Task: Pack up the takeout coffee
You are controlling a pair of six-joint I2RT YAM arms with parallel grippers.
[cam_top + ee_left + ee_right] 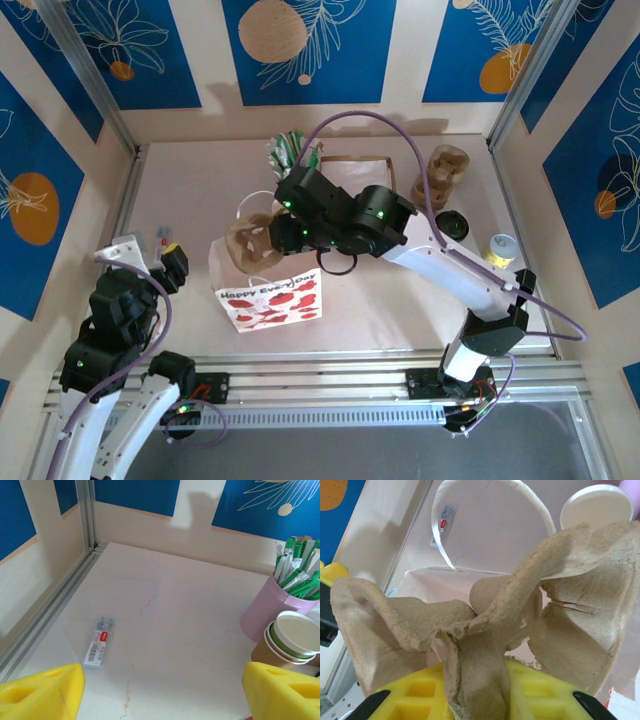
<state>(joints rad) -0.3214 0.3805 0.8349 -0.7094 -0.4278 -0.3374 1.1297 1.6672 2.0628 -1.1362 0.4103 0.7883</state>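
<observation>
Overhead and wrist views, read left to right, with the white paper gift bag [268,300] as landmark. Left of the bag, the left claw [168,258] hangs over the bare surface [165,595] with its yellow fingers [40,692] spread wide and nothing between them. A small clear packet [100,642] with a red label lies flat below it. Over the bag's open mouth, the right claw [475,697] is clamped on the central rib of a pulp cup carrier [555,605], a rough, fibrous brown moulding with ragged, petal-like pockets. The bag's smooth white handle loop [490,492] arches behind it. The takeout coffee could be under the round black lid, well right of the bag. The green paper cup just behind the bag stands upright, long axis vertical, nested in a tan cup [260,655], and shows a matte white interior rather than a lid. A glossy pink holder [265,610] stuffed with green sachets [300,565] stands just beside it. The cup sits at the right edge of the left claw's view and just beyond the carrier, so the right claw is nearer but occupied, the left free. Well right of the bag lie that round black lid (whether it caps a cup cannot be told), a second pulp carrier [445,170] and a yellowish cylinder [500,248].
</observation>
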